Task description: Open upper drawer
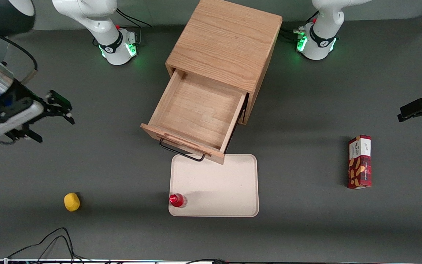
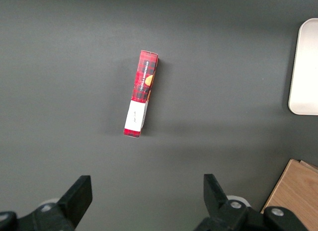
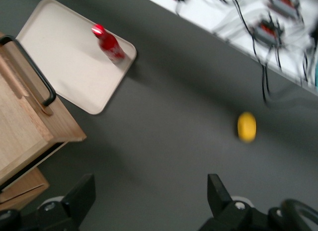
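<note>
Both fingers apart from upper drawer

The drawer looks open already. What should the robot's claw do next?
Probably just lift a little farther away and stop. The upper drawer is pulled far out, showing its bare inside, and the claw is open, holding nothing, off toward the working arm's end of the table.

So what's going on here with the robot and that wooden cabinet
The cabinet's upper drawer is pulled well out and looks empty, its front edge over the rim of a cream tray. The gripper is open and holds nothing; it hangs above the table, off toward the working arm's end, apart from the drawer's black handle. A small red bottle stands on the tray, a yellow ball lies on the table, and a red box lies toward the parked arm's end.
</note>
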